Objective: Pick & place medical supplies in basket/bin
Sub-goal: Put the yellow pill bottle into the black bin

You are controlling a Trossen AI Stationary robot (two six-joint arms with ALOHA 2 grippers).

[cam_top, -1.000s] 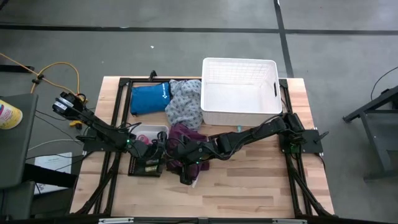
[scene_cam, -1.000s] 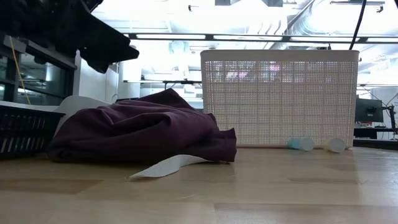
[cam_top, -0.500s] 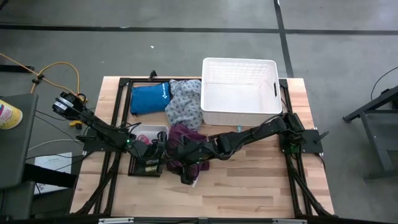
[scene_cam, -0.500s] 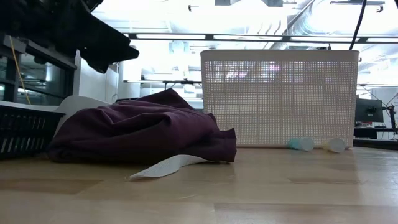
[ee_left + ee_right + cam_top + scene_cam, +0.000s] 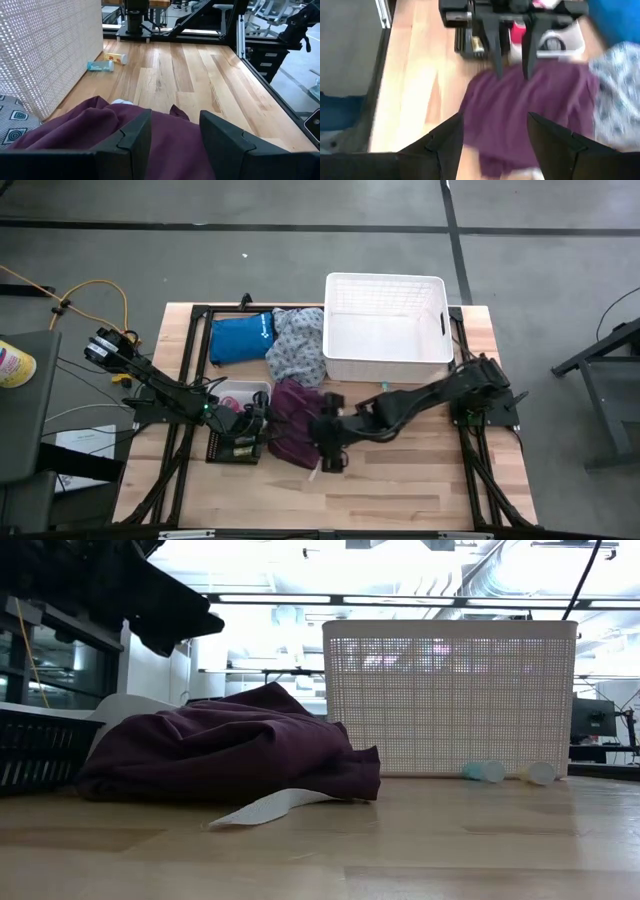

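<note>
1. Wooden table (image 5: 400, 480) fills the centre of the high view, on grey floor, with black frame rails along its sides.
2. At upper centre-right of that view sits the large white basket (image 5: 386, 328); nothing shows inside it.
3. Just left of the basket lies the grey-patterned garment (image 5: 296, 347), with a blue pouch (image 5: 241, 337) further left.
4. The maroon garment (image 5: 296, 425) lies crumpled at the table's centre, below the patterned one; a white paper strip (image 5: 262, 807) pokes out from under it in the low view.
5. The left gripper (image 5: 262, 421) sits at the maroon cloth's left edge, above the small black crate (image 5: 232, 448) and beside the small white tray (image 5: 238, 392). Its fingers (image 5: 131, 135) stand moderately apart over the cloth, gripping nothing.
6. The right gripper (image 5: 333, 450) hovers at the cloth's right edge, jaws parted and empty in its wrist view.
7. Two tiny vials (image 5: 487, 771) lie near the basket's lower wall.
</note>
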